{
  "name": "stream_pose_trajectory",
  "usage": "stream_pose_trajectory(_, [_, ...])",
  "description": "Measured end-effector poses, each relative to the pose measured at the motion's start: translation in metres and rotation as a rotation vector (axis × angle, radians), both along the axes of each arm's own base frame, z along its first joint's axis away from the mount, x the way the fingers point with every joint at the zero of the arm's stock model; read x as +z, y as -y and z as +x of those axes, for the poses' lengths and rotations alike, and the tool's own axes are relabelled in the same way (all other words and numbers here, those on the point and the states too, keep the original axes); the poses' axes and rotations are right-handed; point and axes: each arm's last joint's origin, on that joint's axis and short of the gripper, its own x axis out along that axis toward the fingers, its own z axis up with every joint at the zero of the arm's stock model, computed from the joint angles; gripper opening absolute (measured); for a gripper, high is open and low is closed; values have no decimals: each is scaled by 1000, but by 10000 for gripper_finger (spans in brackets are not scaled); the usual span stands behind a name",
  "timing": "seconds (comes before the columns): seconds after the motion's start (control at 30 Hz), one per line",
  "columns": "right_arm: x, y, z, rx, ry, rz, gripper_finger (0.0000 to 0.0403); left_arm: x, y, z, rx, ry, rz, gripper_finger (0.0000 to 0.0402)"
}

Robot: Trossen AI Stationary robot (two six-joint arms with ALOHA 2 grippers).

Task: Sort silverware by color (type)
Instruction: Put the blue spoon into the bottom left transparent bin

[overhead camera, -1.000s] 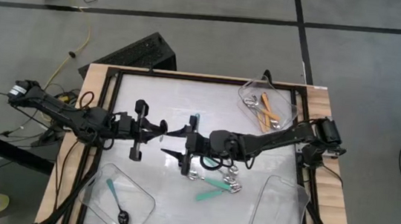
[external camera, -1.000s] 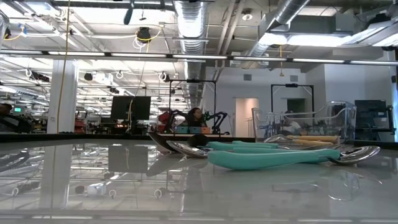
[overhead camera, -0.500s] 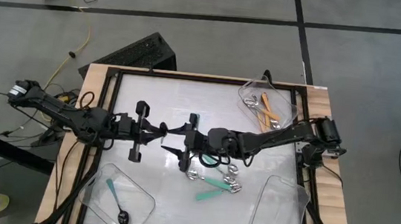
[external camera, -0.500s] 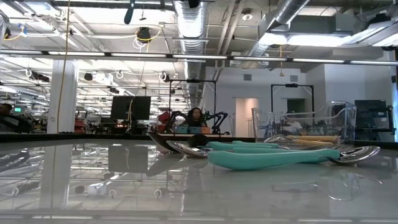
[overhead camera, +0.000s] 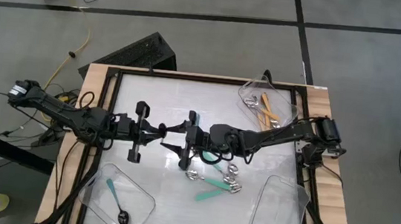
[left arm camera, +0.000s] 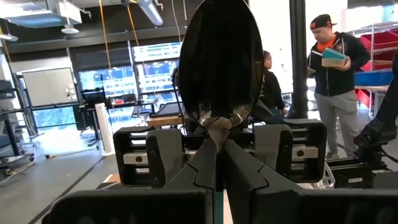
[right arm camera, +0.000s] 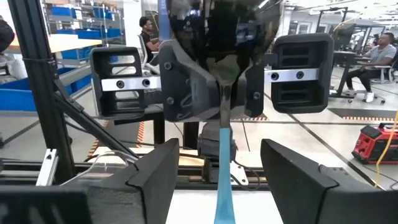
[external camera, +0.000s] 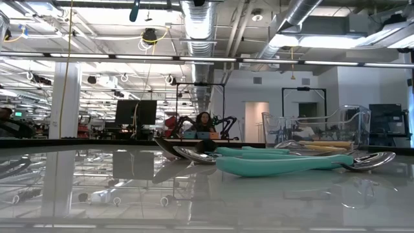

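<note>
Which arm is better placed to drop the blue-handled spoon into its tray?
Left: the left gripper is shut on the spoon, the right gripper is open, and the matching tray lies on the left side.

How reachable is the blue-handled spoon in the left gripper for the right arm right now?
Probably yes. The right gripper is open with the blue-handled spoon standing between its fingers, nothing in between. The left gripper is shut on it near the bowl.
</note>
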Motion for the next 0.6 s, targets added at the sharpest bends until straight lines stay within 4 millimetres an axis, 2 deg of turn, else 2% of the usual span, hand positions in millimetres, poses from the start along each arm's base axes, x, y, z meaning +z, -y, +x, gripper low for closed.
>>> stream_pose_trajectory(0.43, [2,0,0,20,24,-7,162,-2,2,6,-26,12,-8,0])
stream_pose_trajectory(0.6, [1,0,0,21,12,-10,111,-3,2,7,-19,8,0,0])
